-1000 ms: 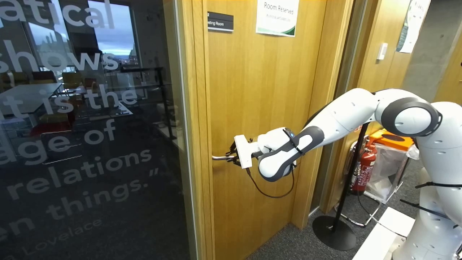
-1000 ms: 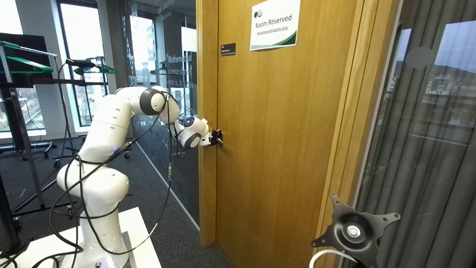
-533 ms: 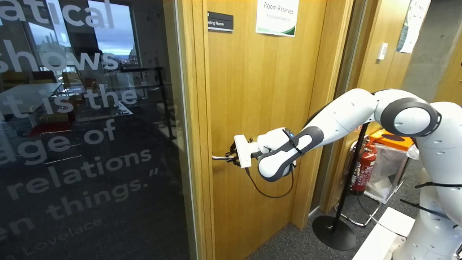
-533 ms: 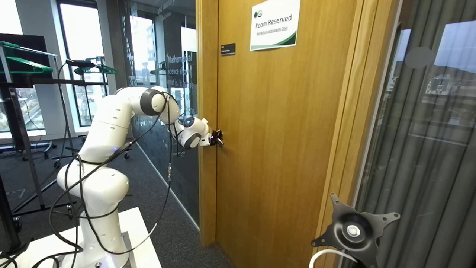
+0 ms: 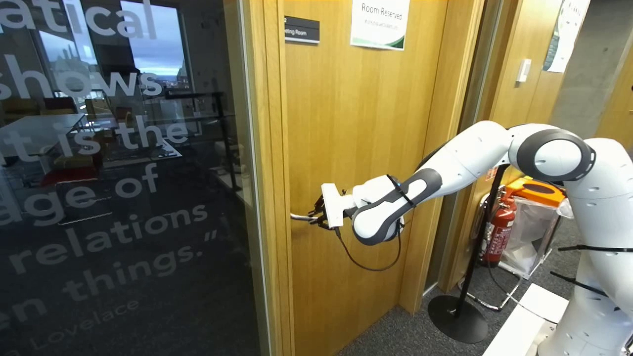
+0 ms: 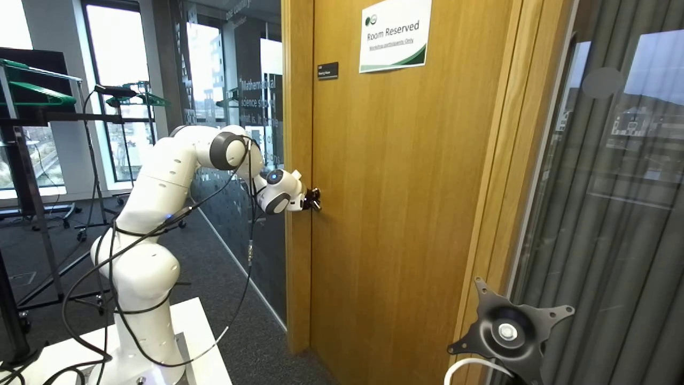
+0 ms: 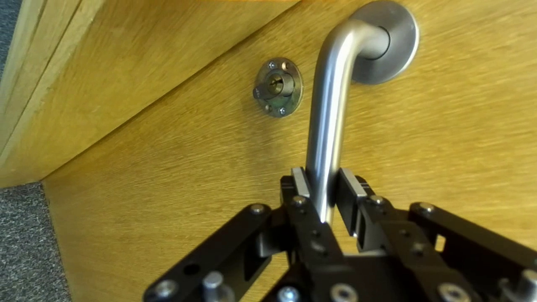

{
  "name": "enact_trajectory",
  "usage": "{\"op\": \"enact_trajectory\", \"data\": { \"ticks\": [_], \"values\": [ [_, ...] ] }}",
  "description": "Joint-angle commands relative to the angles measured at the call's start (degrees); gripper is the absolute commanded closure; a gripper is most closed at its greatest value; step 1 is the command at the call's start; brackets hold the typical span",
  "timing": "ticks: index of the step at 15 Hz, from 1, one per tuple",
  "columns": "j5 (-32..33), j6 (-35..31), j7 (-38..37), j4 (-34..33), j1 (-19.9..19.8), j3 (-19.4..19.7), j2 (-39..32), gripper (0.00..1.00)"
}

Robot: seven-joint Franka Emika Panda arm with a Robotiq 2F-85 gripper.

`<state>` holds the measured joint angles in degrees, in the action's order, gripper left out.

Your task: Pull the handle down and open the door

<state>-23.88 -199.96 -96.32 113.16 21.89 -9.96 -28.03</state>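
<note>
The jaws are clamped on the handle [image 7: 328, 113], one to each side of the bright bar, toward its free end and well away from the round rose [image 7: 400, 46]. The bar looks smooth and rounded, so the likeliest fault is a slip: its end should swing down on an arc, and a straight downward pull could drag the grip toward the tip or twist it on the metal. In an exterior view the bar runs near level, so I judge the press down not yet made. Just below the handle sits a lock [image 7: 279, 90]; if it is locked, which I cannot tell, a full press would free nothing and the arm [image 6: 165, 182] would strain against fixed wood. The handle is near the edge of the door [image 6: 401, 176] that meets the frame [image 6: 298, 160] on the side of the glass [image 5: 128, 163], and the door appears closed along that edge. Moving it before the latch clears could tear the grip loose; letting the handle rise too soon could catch it again. Which way it swings is not shown, and guessing wrong would jam it.
</note>
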Motion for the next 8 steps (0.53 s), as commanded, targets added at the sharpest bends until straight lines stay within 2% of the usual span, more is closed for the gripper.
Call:
{"op": "enact_trajectory", "data": {
  "ticks": [1,8],
  "values": [
    [2.5,0.7,-2.5,1.3,-1.7,-7.2,-3.7,0.94],
    [5.5,0.0,-7.4,-2.2,-10.5,-17.0,-6.5,0.94]
  ]
}}
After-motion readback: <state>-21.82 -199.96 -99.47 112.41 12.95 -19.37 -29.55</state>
